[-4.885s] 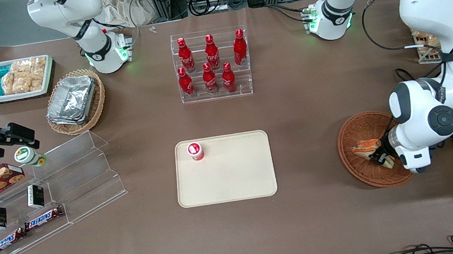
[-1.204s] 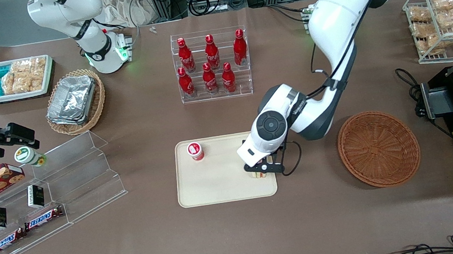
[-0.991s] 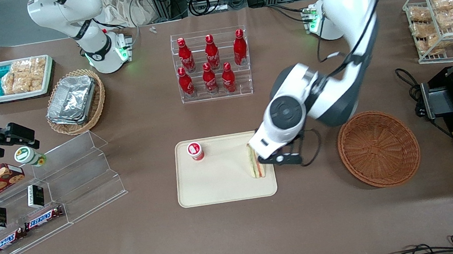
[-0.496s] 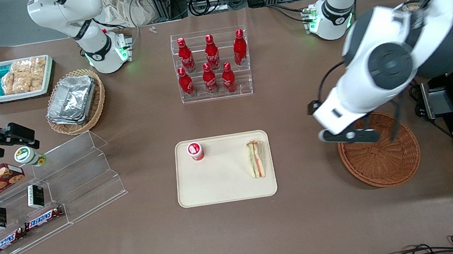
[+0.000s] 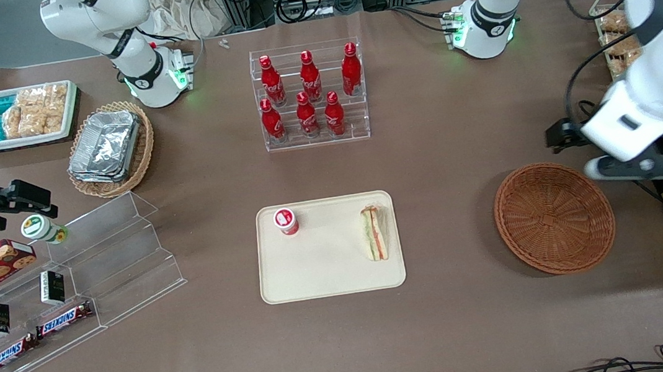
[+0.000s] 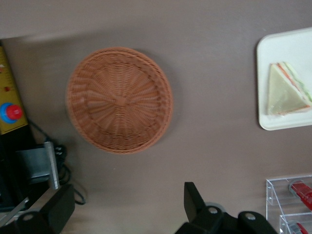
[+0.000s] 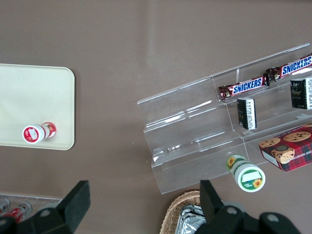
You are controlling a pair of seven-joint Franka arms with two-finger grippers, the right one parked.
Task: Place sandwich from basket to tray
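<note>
Having been released, the sandwich (image 5: 375, 241) was left on the tray (image 5: 329, 276), the basket (image 5: 553, 217) emptied, and the gripper (image 5: 638, 165) was pulled away high, jaws spread, holding nothing.

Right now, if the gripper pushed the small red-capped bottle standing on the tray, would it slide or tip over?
The red-capped bottle stands upright on a narrow base, so a high push would probably tip it. Being round, it could then roll on the tray, whose low rim might stop it. The gripper hovers open near the basket, away from it.
</note>
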